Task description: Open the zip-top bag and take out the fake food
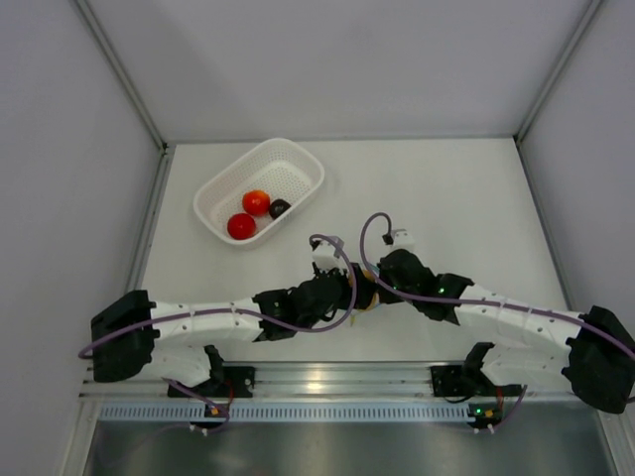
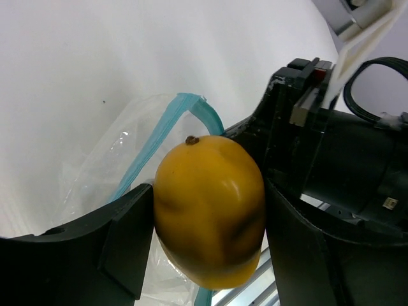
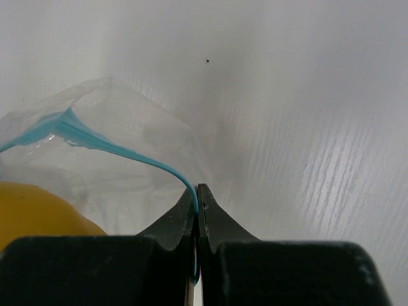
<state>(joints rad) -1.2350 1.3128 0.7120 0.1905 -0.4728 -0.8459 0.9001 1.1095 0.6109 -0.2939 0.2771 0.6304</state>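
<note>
Jaws closed on the right arm, wide on the left: left gripper (image 2: pixel 210 233) holds yellow-orange round toy fruit (image 2: pixel 207 204) at the mouth of the small clear crinkly zip-top bag (image 2: pixel 102 166). Right gripper (image 3: pixel 198 210) pinches its light blue zip strip (image 3: pixel 127 150), likely anchoring the bag so the fruit pulls free. Shiny red ball (image 1: pixel 241 226), orange-red tomato (image 1: pixel 256 202) and dark piece (image 1: pixel 280 208) sit in white perforated basket (image 1: pixel 298 164), close together. Last piece, I'd say.

Lab test cell, white walls (image 1: pixel 347 59), aluminium rail (image 1: pixel 327 376)

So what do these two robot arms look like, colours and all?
The left arm and right arm have white segments joined by bulky black joints. A thin purple cable runs along each, looping near the wrist. Each ends in two flat, matte black fingers.
</note>
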